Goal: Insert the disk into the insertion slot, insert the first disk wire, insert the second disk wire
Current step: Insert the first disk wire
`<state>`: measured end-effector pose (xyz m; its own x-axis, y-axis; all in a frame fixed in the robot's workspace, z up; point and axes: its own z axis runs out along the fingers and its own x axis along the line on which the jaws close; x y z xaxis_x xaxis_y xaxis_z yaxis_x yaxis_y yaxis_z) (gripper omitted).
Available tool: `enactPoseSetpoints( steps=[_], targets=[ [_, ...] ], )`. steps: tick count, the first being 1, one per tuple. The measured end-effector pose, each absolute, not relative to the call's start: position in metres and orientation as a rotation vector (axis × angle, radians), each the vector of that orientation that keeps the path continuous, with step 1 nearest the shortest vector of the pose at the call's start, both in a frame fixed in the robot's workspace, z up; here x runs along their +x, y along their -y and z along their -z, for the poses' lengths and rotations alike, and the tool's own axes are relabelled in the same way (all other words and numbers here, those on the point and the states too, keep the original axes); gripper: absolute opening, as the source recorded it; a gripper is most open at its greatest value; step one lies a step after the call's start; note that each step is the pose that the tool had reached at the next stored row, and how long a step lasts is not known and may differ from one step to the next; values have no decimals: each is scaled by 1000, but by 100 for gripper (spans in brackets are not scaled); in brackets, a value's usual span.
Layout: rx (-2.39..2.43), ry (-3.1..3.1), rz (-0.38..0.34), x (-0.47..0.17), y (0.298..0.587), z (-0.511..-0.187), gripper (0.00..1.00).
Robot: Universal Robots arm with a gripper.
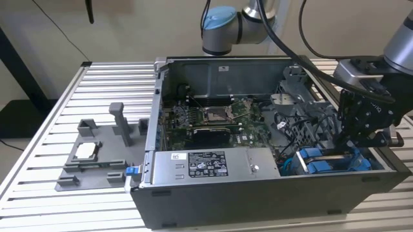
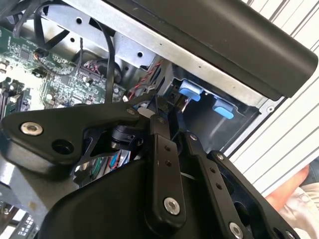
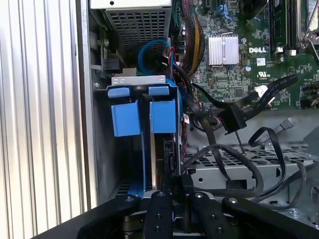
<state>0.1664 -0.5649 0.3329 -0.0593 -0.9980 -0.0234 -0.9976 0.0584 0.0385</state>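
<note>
The disk [image 3: 164,149] stands on edge in the insertion slot [image 3: 137,79], low in the dark case at the exterior view's right. Its blue frame tabs [image 3: 124,117] show beside it in both wrist views. From outside, the disk [image 1: 329,156] sits deep between blue pieces. My gripper [image 3: 172,181] reaches down into the case, its fingers drawn close together on the disk's near edge [image 1: 340,145] [image 2: 169,107]. A black disk wire connector [image 3: 232,119] hangs loose over the board, apart from the disk. Another black plug [image 3: 279,82] lies further off.
A grey power supply box [image 1: 206,164] lies along the case's front wall. The motherboard [image 1: 213,116] fills the case floor, with cable loops [image 3: 234,159] over a metal cage. A grey fixture with posts [image 1: 96,154] sits on the slatted table. Part of a person [image 2: 299,196] shows beyond the case.
</note>
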Motion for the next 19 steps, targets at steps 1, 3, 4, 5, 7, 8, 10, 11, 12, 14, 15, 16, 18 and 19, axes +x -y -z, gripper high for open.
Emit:
enactPoseSetpoints(
  steps=[1, 3, 4, 5, 7, 8, 10, 11, 12, 14, 15, 16, 18, 19],
  targets=[
    [2148, 2279, 69, 166, 565, -333, 19],
    [2148, 2279, 69, 166, 565, -333, 19],
    [2148, 2279, 70, 166, 565, -333, 19],
    [2148, 2279, 69, 166, 565, -333, 19],
    [2148, 2279, 70, 166, 565, -332, 21],
    [2149, 2279, 70, 166, 565, -332, 27],
    [2148, 2279, 70, 166, 565, -332, 27],
    [2148, 2279, 70, 166, 565, -333, 27],
    [2148, 2279, 70, 166, 565, -335, 27],
    [2148, 2279, 70, 166, 565, -340, 27],
    [2148, 2279, 70, 166, 565, -343, 27],
    [2148, 2279, 69, 166, 565, -345, 27],
    [2148, 2279, 70, 166, 565, -349, 27],
    [2148, 2279, 70, 166, 565, -351, 27]
  ],
)
